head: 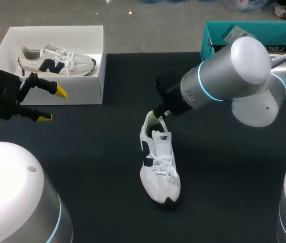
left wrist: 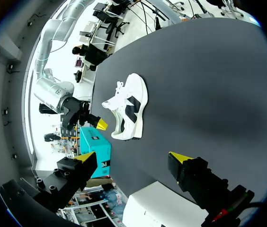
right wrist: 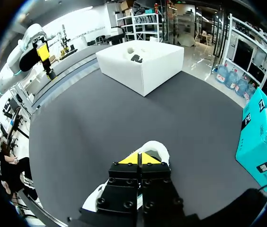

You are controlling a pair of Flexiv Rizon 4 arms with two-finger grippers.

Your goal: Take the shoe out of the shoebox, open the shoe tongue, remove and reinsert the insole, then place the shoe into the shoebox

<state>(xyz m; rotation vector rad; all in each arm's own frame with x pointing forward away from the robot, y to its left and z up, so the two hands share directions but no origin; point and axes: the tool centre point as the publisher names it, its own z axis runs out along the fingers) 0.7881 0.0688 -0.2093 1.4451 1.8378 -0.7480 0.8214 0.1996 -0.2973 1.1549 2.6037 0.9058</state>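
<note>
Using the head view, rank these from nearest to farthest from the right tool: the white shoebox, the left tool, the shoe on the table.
1. Shoe on the table: its heel is at the right tool.
2. White shoebox: back left of the table.
3. Left tool: far left side.

shoebox [head: 84,97] back left, wide gap to shoe [head: 159,167]

The shoe [head: 159,167] is showing white woven cloth, while the shoebox [head: 57,96] is looking like smooth matt card on the dull black table [head: 234,177].
</note>
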